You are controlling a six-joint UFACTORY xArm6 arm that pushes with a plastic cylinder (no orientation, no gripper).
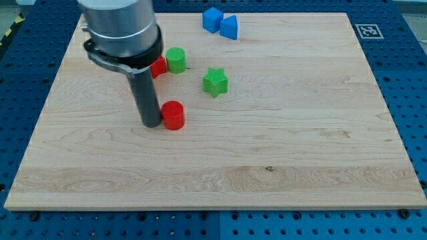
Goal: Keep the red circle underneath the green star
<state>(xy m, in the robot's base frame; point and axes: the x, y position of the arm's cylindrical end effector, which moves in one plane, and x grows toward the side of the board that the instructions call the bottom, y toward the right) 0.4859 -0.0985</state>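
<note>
The red circle (173, 115) is a short red cylinder left of the board's centre. The green star (215, 82) lies above it and to its right, apart from it. My tip (151, 125) rests on the board right against the red circle's left side. The wide arm body above the rod covers the board's top left.
A green cylinder (176, 60) stands at the upper left, with a red block (159, 67) beside it, partly hidden behind the arm. A blue block (212, 19) and a blue triangle (229, 27) sit at the view's top. The wooden board (300, 147) lies on a blue pegboard.
</note>
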